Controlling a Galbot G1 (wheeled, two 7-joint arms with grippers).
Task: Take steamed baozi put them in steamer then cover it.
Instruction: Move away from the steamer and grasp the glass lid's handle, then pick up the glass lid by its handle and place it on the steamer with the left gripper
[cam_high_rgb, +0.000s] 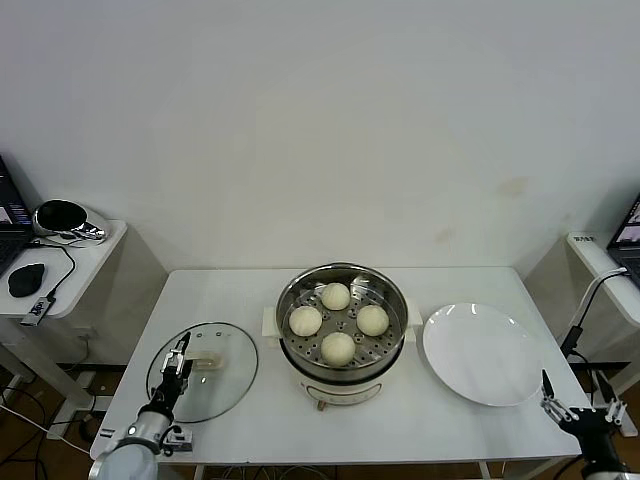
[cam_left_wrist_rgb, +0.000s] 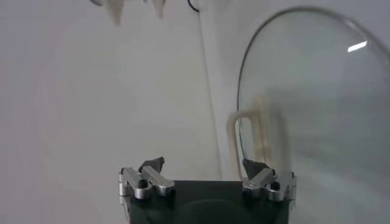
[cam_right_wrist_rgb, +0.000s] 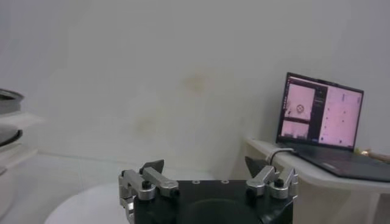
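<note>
Glass lid (cam_high_rgb: 203, 371) lies partly under left gripper (cam_high_rgb: 178, 362); steamer (cam_high_rgb: 342, 322) uncovered.

I see four cream-white steamed baozi (cam_high_rgb: 338, 347) on the hole-patterned tray of the shiny silver steamer (cam_high_rgb: 290, 300), whose base is white. The table (cam_high_rgb: 450, 420) and the plate (cam_high_rgb: 480, 355) near its right edge are white. The clear glass lid (cam_high_rgb: 225, 375) near the left edge bears a cream handle.
</note>
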